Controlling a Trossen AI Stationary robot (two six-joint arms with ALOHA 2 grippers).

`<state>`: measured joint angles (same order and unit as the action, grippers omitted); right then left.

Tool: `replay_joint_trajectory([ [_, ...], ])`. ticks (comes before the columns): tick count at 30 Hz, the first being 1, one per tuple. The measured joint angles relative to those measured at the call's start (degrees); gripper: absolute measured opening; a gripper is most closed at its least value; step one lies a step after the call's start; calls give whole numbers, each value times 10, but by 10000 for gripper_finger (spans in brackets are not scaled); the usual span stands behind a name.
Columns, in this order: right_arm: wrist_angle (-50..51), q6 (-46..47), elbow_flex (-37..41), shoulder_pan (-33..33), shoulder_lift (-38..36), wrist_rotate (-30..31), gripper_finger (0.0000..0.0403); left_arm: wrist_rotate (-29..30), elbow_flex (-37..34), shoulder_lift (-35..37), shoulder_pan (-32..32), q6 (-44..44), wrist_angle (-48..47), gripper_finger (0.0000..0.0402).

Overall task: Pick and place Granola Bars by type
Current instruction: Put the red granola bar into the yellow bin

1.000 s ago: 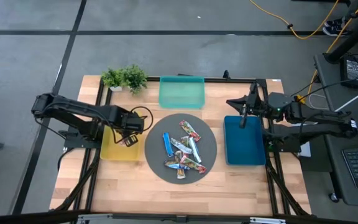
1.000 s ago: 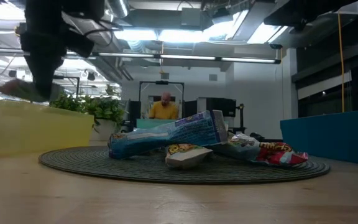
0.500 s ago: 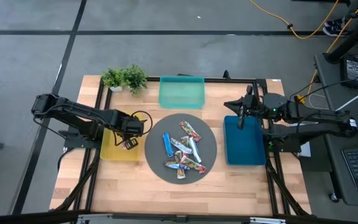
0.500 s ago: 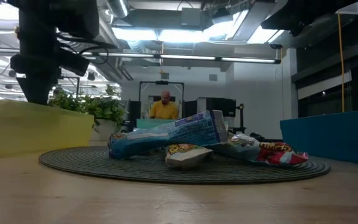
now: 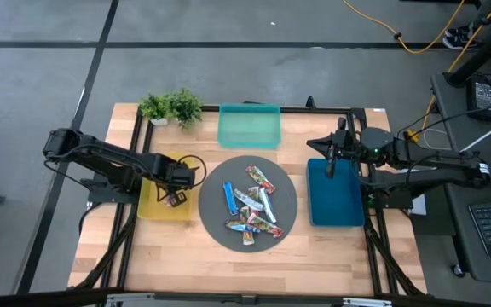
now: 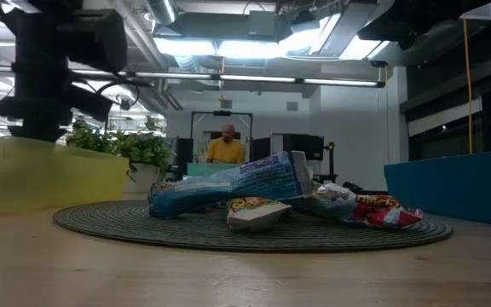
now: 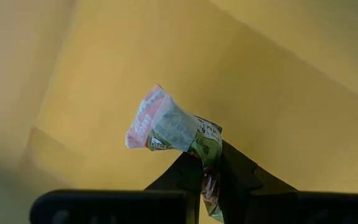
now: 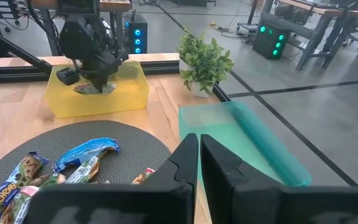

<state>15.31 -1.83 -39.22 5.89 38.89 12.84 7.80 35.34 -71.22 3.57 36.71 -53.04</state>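
Holding a red-multicoloured bar (image 7: 166, 127) pinched tight in the left gripper (image 7: 207, 171), hovering inside the yellow tray (image 5: 153, 207) directly below. Needing only release now. Waiting closed and empty over the dark-blue tray (image 5: 335, 209): right gripper (image 5: 332, 162).

Granola Bars (image 5: 251, 207) on mat (image 5: 211, 222) between left tray (image 5: 152, 207) and right tray (image 5: 335, 209).

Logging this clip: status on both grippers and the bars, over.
Left gripper shut on red-multicoloured shiny-wrapped granola bar, over yellow rectangular tray. Right gripper shut, empty, above dark-blue tray. Remaining bars on round grey mat. Nothing blocking.
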Motion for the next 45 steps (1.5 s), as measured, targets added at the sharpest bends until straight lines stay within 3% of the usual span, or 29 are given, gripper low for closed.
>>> replay_joint_trajectory([
  [24, 0, -3, 0, 0, 0, 0, 23, 0, -14, 0, -36, -20, 64, 23],
  [45, 0, 0, 0, 0, 0, 1, 23, 20, -14, 0, -54, -27, 64, 88],
])
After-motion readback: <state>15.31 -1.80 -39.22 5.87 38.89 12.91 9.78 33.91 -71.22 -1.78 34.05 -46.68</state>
